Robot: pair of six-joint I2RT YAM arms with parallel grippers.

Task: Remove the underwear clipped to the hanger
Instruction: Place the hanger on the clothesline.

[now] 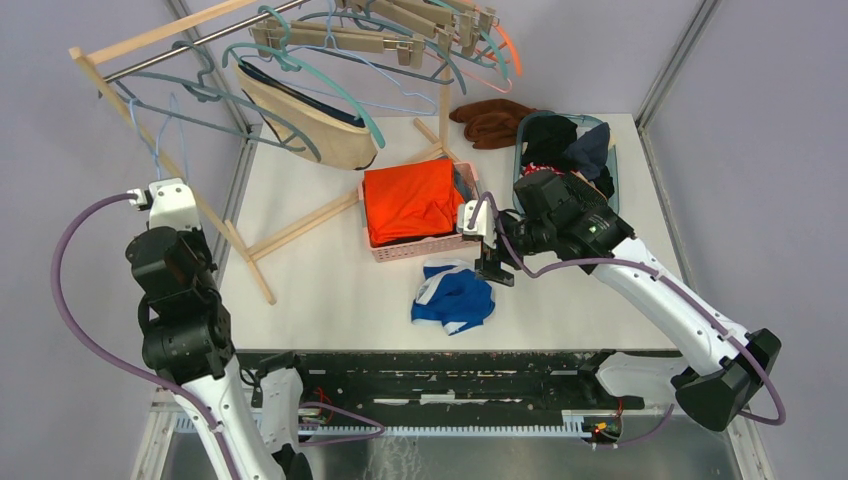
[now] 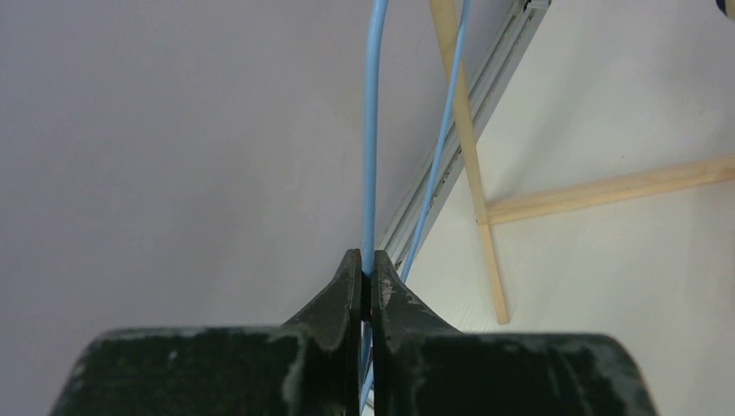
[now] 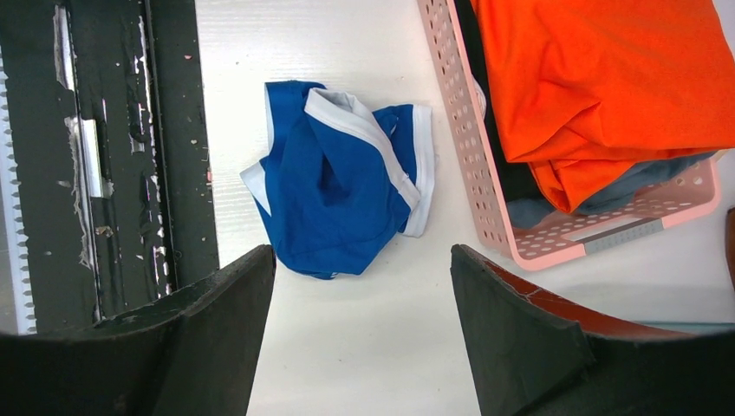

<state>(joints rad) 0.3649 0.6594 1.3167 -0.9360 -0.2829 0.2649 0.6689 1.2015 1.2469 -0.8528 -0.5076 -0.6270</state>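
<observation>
From above, the left claw (image 1: 143, 197) is reaching up beside the slanted wooden clothes rack (image 1: 160, 35) off the left edge of the white table (image 1: 330, 290), up among the wires of a thin light-blue wire hanger (image 1: 152, 140). A beige fabric brief (image 1: 315, 125), with a dark navy edge showing along its top, is still hanging from a teal plastic hanger (image 1: 300, 70) over the far left corner. A crumpled pair of royal blue and white fabric briefs (image 1: 453, 298) is lying loose near the near edge, just in front of a pink perforated plastic basket (image 1: 415, 247) that is carrying a folded orange garment (image 1: 408, 198). The right claw (image 1: 490, 262) is hovering just beside the basket's near right corner. In the left wrist view, the left claw (image 2: 367, 264) is pinching the thin light-blue wire hanger (image 2: 373, 130) with its jaws fully together. In the right wrist view, the right claw (image 3: 362, 260) is spread wide and gripping nothing, with the blue briefs (image 3: 334, 199) lying on the table beyond its fingers. By my reckoning the job is partly done: the blue pair is off and the beige one is waiting.
</observation>
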